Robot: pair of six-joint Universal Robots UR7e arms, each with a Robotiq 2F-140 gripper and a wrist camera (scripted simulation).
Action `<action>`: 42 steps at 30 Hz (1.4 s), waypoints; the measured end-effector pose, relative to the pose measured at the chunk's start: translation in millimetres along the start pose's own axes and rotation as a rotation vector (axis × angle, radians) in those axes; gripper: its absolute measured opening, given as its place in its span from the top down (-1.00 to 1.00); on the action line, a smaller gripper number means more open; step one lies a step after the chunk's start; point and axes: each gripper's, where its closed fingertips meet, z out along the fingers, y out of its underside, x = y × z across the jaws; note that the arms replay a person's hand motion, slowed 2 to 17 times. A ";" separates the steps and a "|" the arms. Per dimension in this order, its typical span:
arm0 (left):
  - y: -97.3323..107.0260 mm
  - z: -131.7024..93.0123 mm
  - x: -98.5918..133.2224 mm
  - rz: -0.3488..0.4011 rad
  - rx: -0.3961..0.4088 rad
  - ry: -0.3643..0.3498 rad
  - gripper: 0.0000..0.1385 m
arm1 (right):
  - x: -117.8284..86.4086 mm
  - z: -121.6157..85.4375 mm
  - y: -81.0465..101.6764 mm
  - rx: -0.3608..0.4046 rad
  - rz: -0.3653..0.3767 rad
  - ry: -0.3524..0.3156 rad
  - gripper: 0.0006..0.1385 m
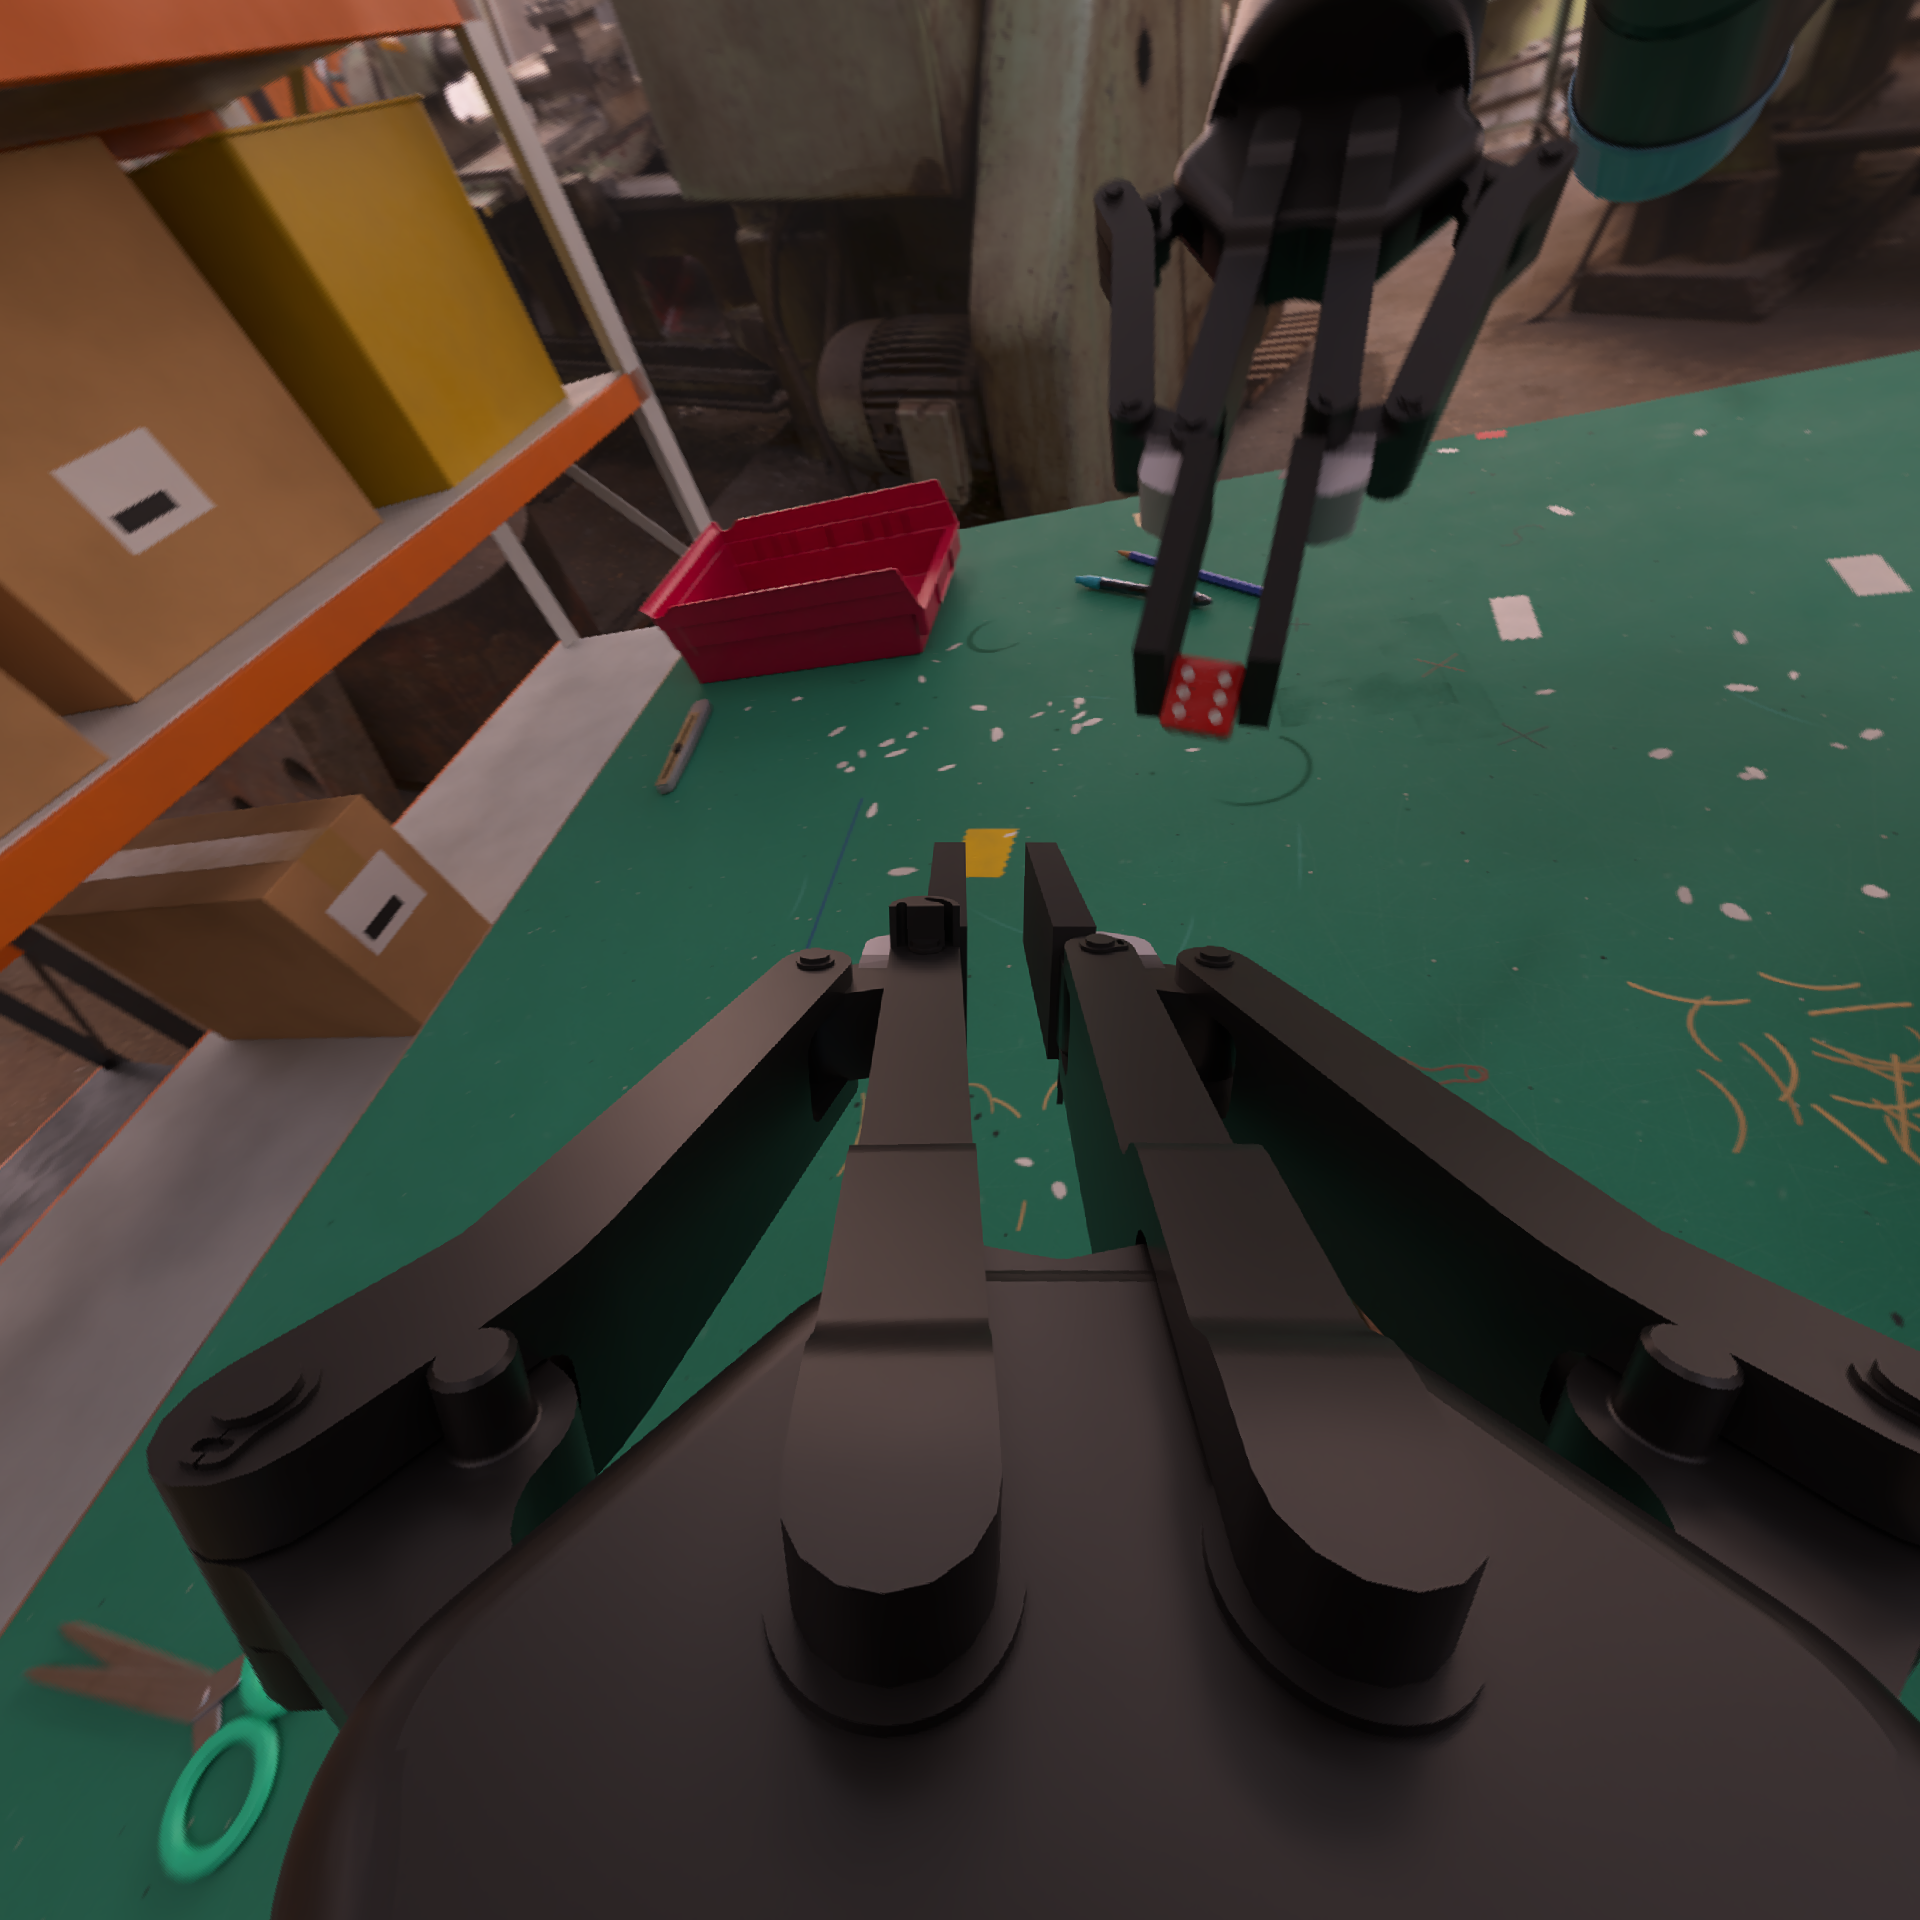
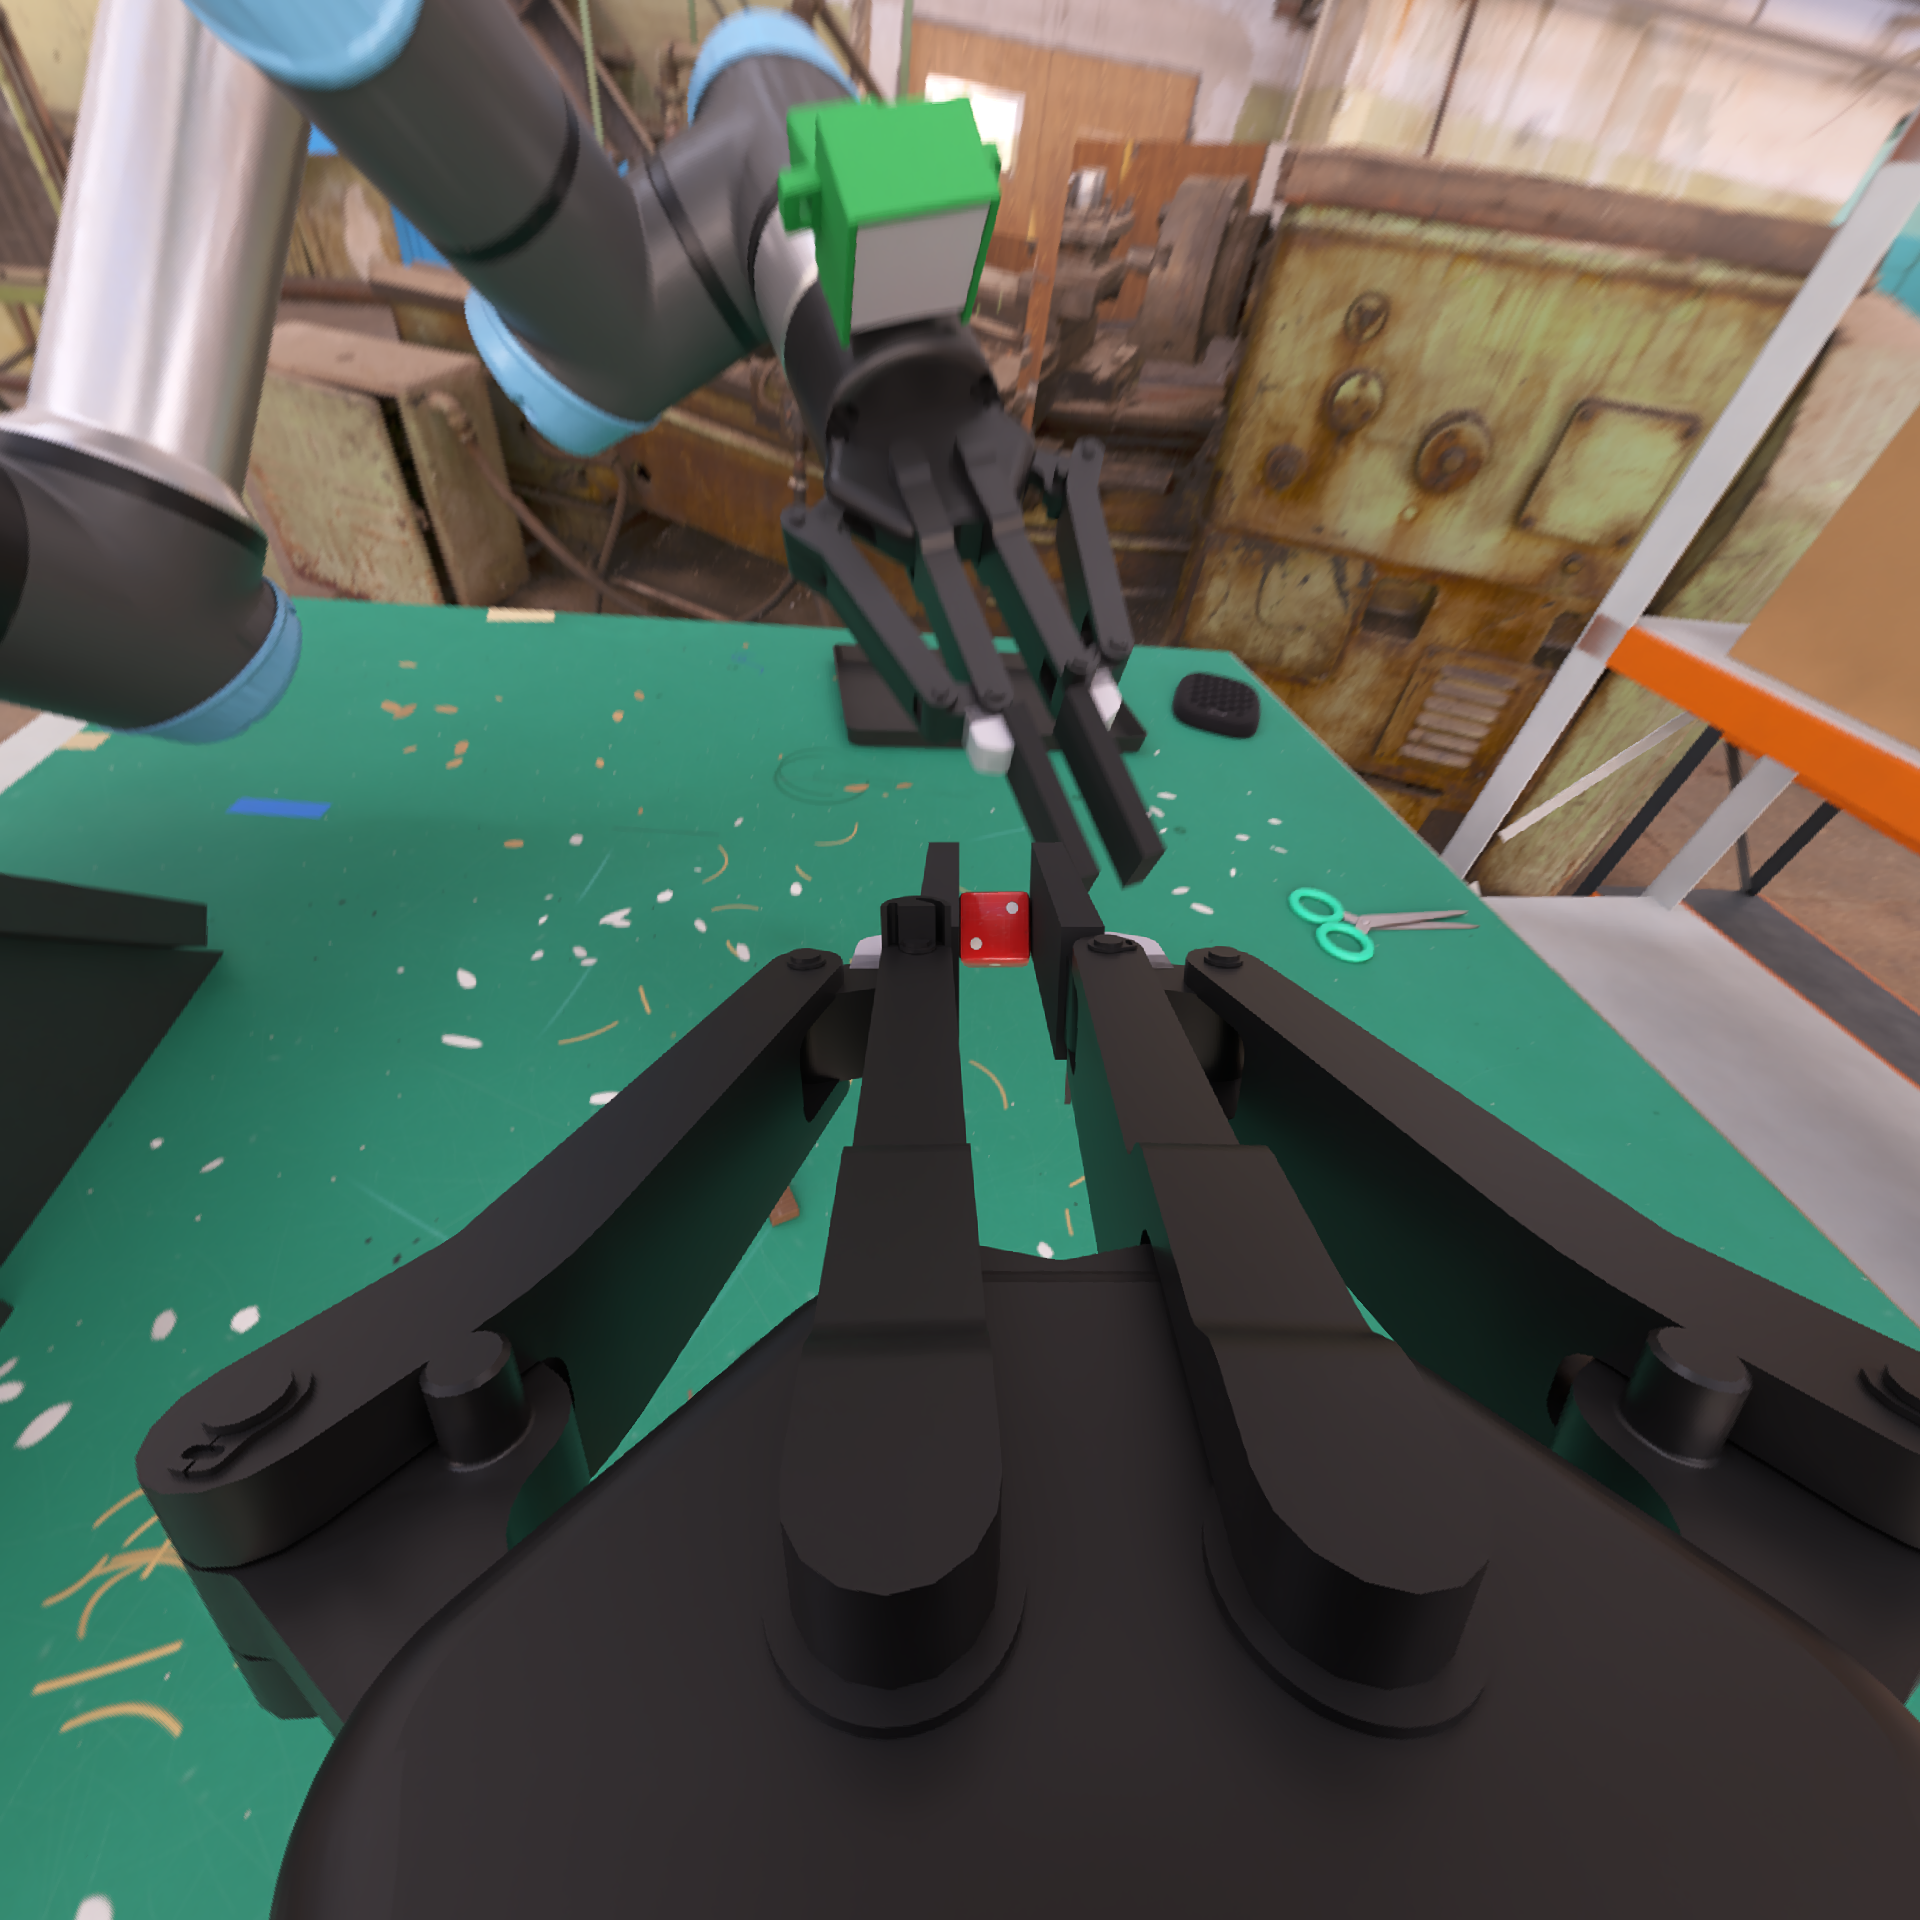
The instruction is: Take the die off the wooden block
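My left hand [image 1: 995, 883] hangs over the green tabletop [image 1: 1455, 1039] with its fingers drawn narrow and nothing between them; through the thin gap I see only a small yellow patch [image 1: 989, 852] on the mat. Out toward the tabletop's left edge, a red bin [image 1: 810, 582] sits at the far corner by the orange shelving [image 1: 312, 592], with a utility knife [image 1: 683, 745] lying just in front of it. Green-handled scissors [image 1: 218, 1787] lie near the edge closest to me.

Farther right, two pens [image 1: 1138, 585] lie side by side toward the far edge, partly behind my right hand [image 1: 1203, 694]. That hand is clamped on the red die [image 1: 1200, 696], one finger on each side, and the die hangs clear above the tabletop, well inside its edges. The face turned to my left wrist shows six white pips.

From my right wrist, the die [image 2: 994, 927] fills the space between my fingertips [image 2: 943, 883], showing a face with two pips. Beyond it my left hand [image 2: 1101, 842] points down at the mat, and a dark ribbed pad [image 2: 1216, 704] rests near the far corner. I cannot see the wooden block in either view.
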 end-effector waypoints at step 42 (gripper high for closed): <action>3.1 43.9 66.0 0.179 -0.080 0.222 0.78 | -9.3 -4.4 13.9 -0.132 -0.132 -0.012 0.74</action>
